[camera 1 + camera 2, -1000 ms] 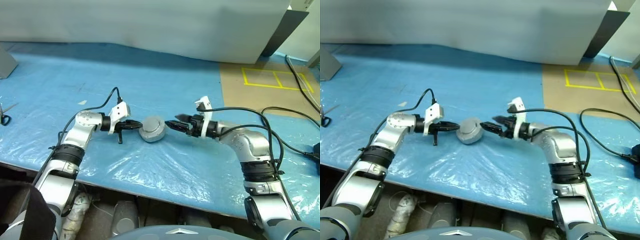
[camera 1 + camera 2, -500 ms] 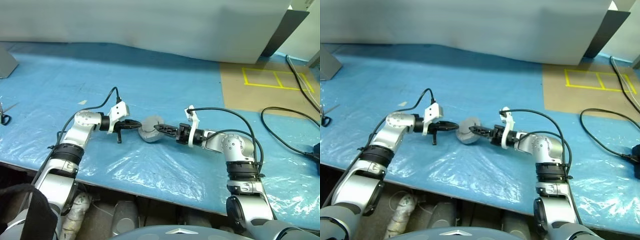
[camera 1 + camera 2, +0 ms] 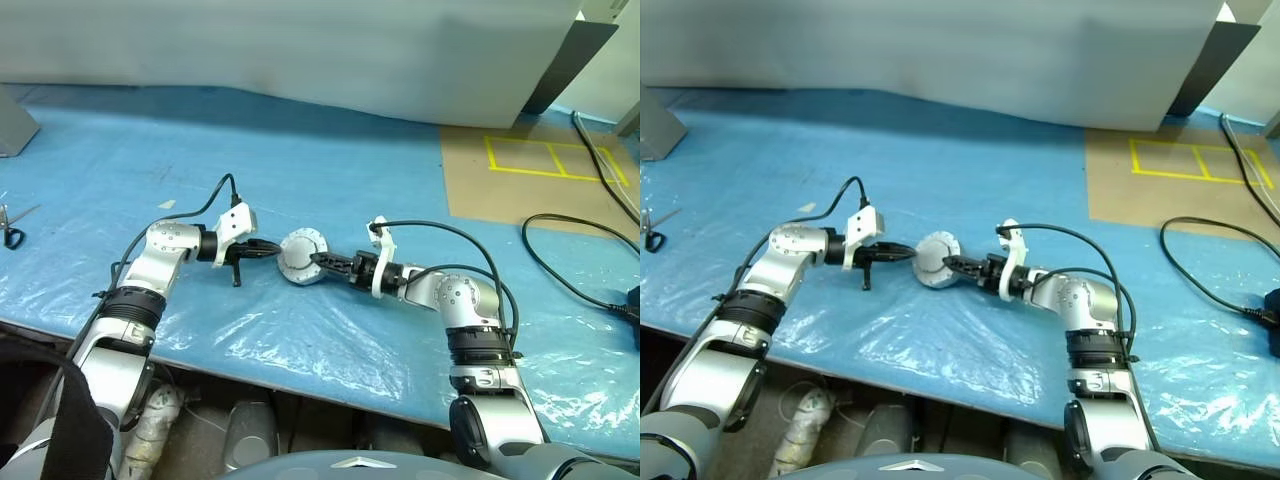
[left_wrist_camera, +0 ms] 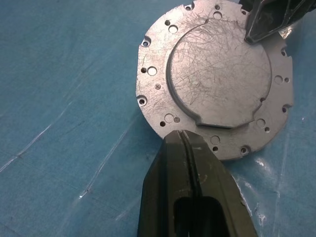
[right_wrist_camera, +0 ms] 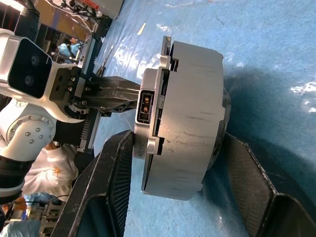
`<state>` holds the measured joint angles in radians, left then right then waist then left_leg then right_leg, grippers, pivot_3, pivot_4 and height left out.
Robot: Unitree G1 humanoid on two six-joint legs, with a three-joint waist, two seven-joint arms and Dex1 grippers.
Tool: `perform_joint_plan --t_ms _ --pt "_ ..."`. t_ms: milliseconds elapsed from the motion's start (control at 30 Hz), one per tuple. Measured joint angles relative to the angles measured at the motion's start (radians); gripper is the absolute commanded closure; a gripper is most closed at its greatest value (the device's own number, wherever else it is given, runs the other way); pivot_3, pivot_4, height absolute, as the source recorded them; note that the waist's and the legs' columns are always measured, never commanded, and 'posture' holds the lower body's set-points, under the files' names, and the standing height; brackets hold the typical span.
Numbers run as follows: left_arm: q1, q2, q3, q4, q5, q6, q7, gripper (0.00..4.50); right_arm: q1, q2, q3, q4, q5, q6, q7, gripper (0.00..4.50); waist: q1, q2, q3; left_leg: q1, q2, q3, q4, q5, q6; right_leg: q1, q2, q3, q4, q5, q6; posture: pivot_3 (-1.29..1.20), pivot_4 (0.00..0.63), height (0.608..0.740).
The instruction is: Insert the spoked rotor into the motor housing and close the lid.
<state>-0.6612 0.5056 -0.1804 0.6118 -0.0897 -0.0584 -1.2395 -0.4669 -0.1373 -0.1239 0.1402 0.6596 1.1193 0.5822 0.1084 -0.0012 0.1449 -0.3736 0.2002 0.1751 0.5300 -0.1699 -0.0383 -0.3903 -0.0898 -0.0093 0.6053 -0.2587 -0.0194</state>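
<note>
Right wrist view shows the motor housing (image 5: 187,118) tipped on edge on the bench (image 3: 350,180), lid (image 4: 217,74) closed. The right gripper (image 5: 177,192) straddles it, jaws apart; the left gripper (image 4: 190,163), clamped empty, touches the lid.

We see a squat round silver-grey metal motor housing (image 5: 190,116) with fine dark scuff lines across its wall. Its flat round grey lid (image 4: 217,74) is pale silver, dotted with small dark holes near the rim and hatched all over with thin scratches. The left gripper (image 4: 183,140) and the right gripper (image 5: 175,173) both have matt black fingers on white and silver wrists. The crinkled plastic table cover (image 3: 300,150) is bright blue with white glints. A tan panel on the table top carries yellow tape lines.
</note>
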Motion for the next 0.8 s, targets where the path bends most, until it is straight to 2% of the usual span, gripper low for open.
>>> perform_joint_plan --t_ms 367,467,567,667,800 --pt "0.0 -0.018 0.045 -0.004 -0.037 0.051 -0.006 4.5 0.001 0.035 -0.055 0.002 0.042 0.048 -0.032 2.04 0.0 0.0 0.0 -0.005 0.0 0.0 0.001 0.0 0.0 -0.005 0.0 -0.001 0.001 0.002 0.003 0.0 0.15 0.74" --pt "-0.011 -0.052 0.103 -0.03 -0.124 0.165 0.008 4.5 -0.014 0.058 -0.092 0.013 0.065 0.062 -0.054 2.04 -0.005 -0.002 0.004 -0.017 0.0 -0.001 0.007 0.0 0.0 -0.014 0.003 -0.003 0.004 0.003 0.003 0.0 0.15 0.74" --pt "-0.115 -0.052 0.22 -0.057 -0.26 0.343 0.064 4.5 -0.027 0.068 -0.113 0.038 0.088 0.069 -0.06 2.12 -0.007 -0.005 0.008 -0.032 0.008 -0.008 0.017 0.0 0.0 -0.022 0.012 -0.01 0.006 0.006 -0.001 0.0 0.15 0.74" --pt "-0.198 0.005 0.346 -0.127 -0.394 0.511 0.092 4.5 -0.026 0.076 -0.116 0.045 0.093 0.071 -0.062 2.12 -0.015 -0.003 0.009 -0.03 0.008 -0.009 0.015 0.0 -0.001 -0.022 0.014 -0.009 0.005 0.006 -0.002 0.0 0.15 0.74" --pt "-0.127 0.091 0.414 -0.206 -0.501 0.685 0.073 4.5 -0.023 0.079 -0.137 0.046 0.098 0.07 -0.067 2.12 -0.016 -0.001 0.009 -0.03 0.008 -0.009 0.014 -0.001 -0.002 -0.022 0.014 -0.01 0.003 0.006 -0.002 0.0 0.15 0.74"
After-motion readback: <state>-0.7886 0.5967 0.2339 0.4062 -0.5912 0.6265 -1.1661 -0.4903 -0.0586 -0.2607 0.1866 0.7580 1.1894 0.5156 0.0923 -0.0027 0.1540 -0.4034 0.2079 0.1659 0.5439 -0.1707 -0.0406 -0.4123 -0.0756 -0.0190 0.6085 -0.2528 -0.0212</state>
